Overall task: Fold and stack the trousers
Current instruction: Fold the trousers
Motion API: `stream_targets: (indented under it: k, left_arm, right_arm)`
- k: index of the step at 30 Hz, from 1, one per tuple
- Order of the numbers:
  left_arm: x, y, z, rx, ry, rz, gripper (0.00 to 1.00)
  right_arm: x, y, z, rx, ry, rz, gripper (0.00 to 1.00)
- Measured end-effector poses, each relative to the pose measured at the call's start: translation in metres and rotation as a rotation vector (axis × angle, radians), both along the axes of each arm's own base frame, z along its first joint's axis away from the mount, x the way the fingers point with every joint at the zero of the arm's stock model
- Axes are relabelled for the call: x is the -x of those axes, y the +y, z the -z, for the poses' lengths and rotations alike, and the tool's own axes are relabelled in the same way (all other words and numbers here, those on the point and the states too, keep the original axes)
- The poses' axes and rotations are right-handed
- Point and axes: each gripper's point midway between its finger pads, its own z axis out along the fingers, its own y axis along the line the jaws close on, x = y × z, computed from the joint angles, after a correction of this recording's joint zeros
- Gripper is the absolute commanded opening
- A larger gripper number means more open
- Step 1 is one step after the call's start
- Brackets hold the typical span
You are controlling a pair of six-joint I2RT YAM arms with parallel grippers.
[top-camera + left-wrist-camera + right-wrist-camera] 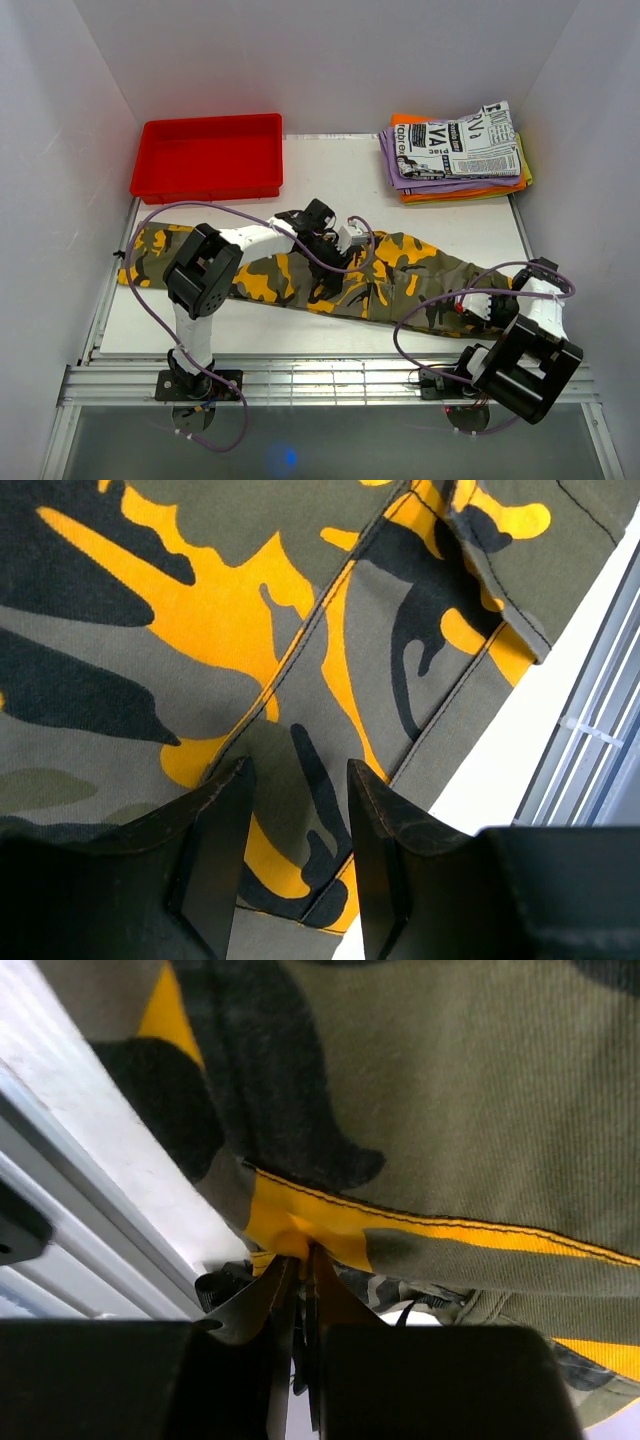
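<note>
Trousers (290, 282) were seen laid out lengthwise across the near half of the table (330, 180). One end was at the L edge and the other by the R arm. The cloth was soft w/ a camo print: olive ground w/ black and bright yellow-orange patches. Dark stitched seams and an overlapping stitched panel edge were shown in the L wrist view.

L gripper (298, 768) was held low over the mid part of the trousers, fingers (215, 860) spread, w/ a seam visible in the gap. Whether the cloth was touched could not be told. R gripper (303, 1260) was at the R end, close to the table's near edge. Its fingers were pressed together, w/ a yellow-orange bit of the stitched edge pinched betw. the tips.

Counted: 1 pr trousers, 1 red tray (210, 158), 1 stack (455, 155) of folded garments (newsprint-pattern piece on top, purple and orange ones under it), 2 arms, 2 grippers.

The tray was set at the far L corner and the stack at the far R, well apart from each other. Both lay beyond the trousers w/o touching them.

The table top was white and flat, w/ metal rails (330, 385) along the near edge where the arm bases were bolted. Plain pale walls (330, 60) closed it in at the back and both sides.
</note>
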Motion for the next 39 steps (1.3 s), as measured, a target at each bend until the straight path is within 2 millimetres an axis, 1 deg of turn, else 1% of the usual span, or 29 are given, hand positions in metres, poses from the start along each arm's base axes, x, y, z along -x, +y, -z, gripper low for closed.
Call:
stream_targets:
  k: [3, 5, 7, 9, 10, 12, 13, 15, 17, 18, 19, 22, 24, 25, 27, 29, 30, 32, 35, 36, 37, 38, 39]
  left_arm:
    - [-0.002, 0.000, -0.004, 0.007, 0.008, -0.012, 0.56]
    - [-0.007, 0.004, -0.010, 0.004, 0.013, -0.035, 0.56]
    - [-0.019, 0.010, -0.022, 0.005, 0.015, -0.072, 0.56]
    - [-0.036, 0.022, -0.036, 0.012, 0.009, -0.130, 0.57]
    - [-0.045, 0.032, -0.043, 0.016, 0.005, -0.166, 0.57]
    - [-0.062, 0.062, -0.058, 0.012, -0.004, -0.253, 0.57]
    - [-0.072, 0.080, -0.065, 0.012, -0.019, -0.307, 0.58]
    - [-0.081, 0.113, -0.074, -0.003, -0.036, -0.388, 0.58]
    - [-0.086, 0.155, -0.080, -0.032, -0.049, -0.489, 0.60]
    - [-0.086, 0.173, -0.082, -0.046, -0.052, -0.533, 0.60]
    - [-0.084, 0.190, -0.083, -0.063, -0.050, -0.575, 0.61]
    - [-0.081, 0.239, -0.083, -0.112, -0.041, -0.703, 0.63]
    - [-0.081, 0.267, -0.084, -0.126, -0.028, -0.782, 0.63]
    - [-0.083, 0.284, -0.086, -0.126, -0.027, -0.828, 0.63]
    - [-0.084, 0.322, -0.089, -0.130, -0.023, -0.930, 0.63]
    - [-0.089, 0.359, -0.098, -0.126, -0.025, -1.015, 0.63]
    - [-0.093, 0.376, -0.103, -0.118, -0.030, -1.044, 0.63]
    - [-0.104, 0.402, -0.112, -0.105, -0.040, -1.067, 0.60]
    - [-0.125, 0.440, -0.116, -0.080, -0.052, -1.069, 0.54]
    - [-0.131, 0.451, -0.113, -0.077, -0.055, -1.065, 0.52]
    - [-0.134, 0.461, -0.109, -0.076, -0.048, -1.063, 0.51]
    - [-0.136, 0.469, -0.104, -0.077, -0.039, -1.059, 0.46]
    - [-0.138, 0.478, -0.098, -0.080, -0.034, -1.057, 0.43]
  right_arm:
    - [-0.005, -0.008, 0.003, 0.027, -0.003, 0.008, 0.08]
    - [-0.012, -0.020, 0.004, 0.066, -0.003, 0.027, 0.08]
    - [-0.021, -0.035, 0.004, 0.104, 0.006, 0.058, 0.08]
    - [-0.035, -0.051, 0.002, 0.131, 0.010, 0.096, 0.08]
    - [-0.043, -0.058, 0.001, 0.139, 0.008, 0.118, 0.12]
    - [-0.058, -0.069, -0.001, 0.148, -0.008, 0.155, 0.25]
    - [-0.066, -0.074, -0.003, 0.149, -0.018, 0.173, 0.46]
    - [-0.078, -0.081, -0.011, 0.152, -0.047, 0.197, 0.70]
    - [-0.090, -0.081, -0.025, 0.139, -0.085, 0.208, 0.94]
    - [-0.096, -0.079, -0.033, 0.129, -0.103, 0.211, 0.95]
    - [-0.102, -0.075, -0.041, 0.114, -0.119, 0.204, 0.95]
    - [-0.122, -0.044, -0.071, 0.044, -0.181, 0.165, 0.95]
    - [-0.133, -0.011, -0.089, -0.018, -0.216, 0.126, 0.92]
    - [-0.137, 0.006, -0.095, -0.053, -0.227, 0.114, 0.91]
    - [-0.141, 0.042, -0.101, -0.128, -0.225, 0.082, 0.88]
    - [-0.140, 0.075, -0.098, -0.202, -0.186, 0.080, 0.83]
    - [-0.137, 0.086, -0.094, -0.225, -0.155, 0.092, 0.82]
    - [-0.134, 0.105, -0.082, -0.267, -0.084, 0.132, 0.78]
    - [-0.130, 0.122, -0.064, -0.294, 0.008, 0.212, 0.71]
    - [-0.129, 0.125, -0.061, -0.296, 0.024, 0.238, 0.69]
    - [-0.129, 0.127, -0.057, -0.295, 0.038, 0.261, 0.65]
    - [-0.128, 0.130, -0.053, -0.294, 0.045, 0.281, 0.64]
    - [-0.127, 0.132, -0.050, -0.290, 0.052, 0.303, 0.63]
